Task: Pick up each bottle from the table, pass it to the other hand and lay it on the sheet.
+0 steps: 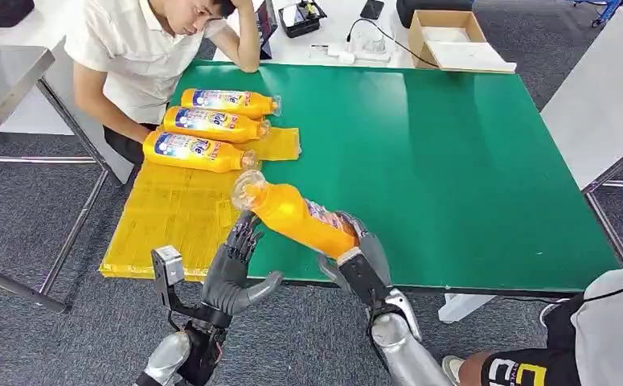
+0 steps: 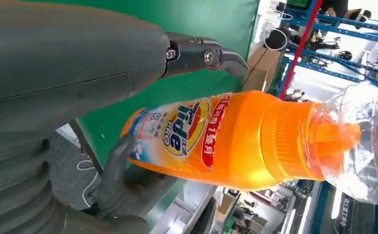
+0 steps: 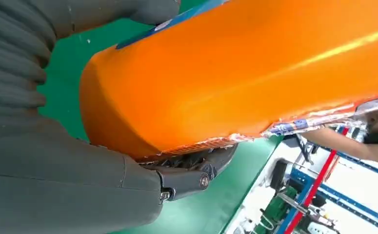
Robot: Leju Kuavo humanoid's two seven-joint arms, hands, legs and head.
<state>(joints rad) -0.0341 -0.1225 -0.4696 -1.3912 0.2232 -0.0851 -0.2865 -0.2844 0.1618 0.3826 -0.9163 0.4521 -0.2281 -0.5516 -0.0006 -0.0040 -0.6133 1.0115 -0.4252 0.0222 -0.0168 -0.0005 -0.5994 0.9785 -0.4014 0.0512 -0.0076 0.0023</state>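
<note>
Gripping the base, right hand point(image 1: 354, 256) holds an orange clear-capped bottle point(image 1: 296, 214) tilted.

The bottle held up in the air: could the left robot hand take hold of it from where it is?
Probably yes. The left robot hand is open just under the neck end of the bottle, which the right robot hand grips by its base, and nothing sits between them.

Three bottles point(image 1: 211, 126) lie side by side on the sheet point(image 1: 171, 213) at the left of the tabletop point(image 1: 452, 161). Near the front edge the right hand point(image 1: 356, 253) holds a fourth bottle point(image 1: 296, 213) above the tabletop — the left hand point(image 1: 235, 269) is just left of it
</note>
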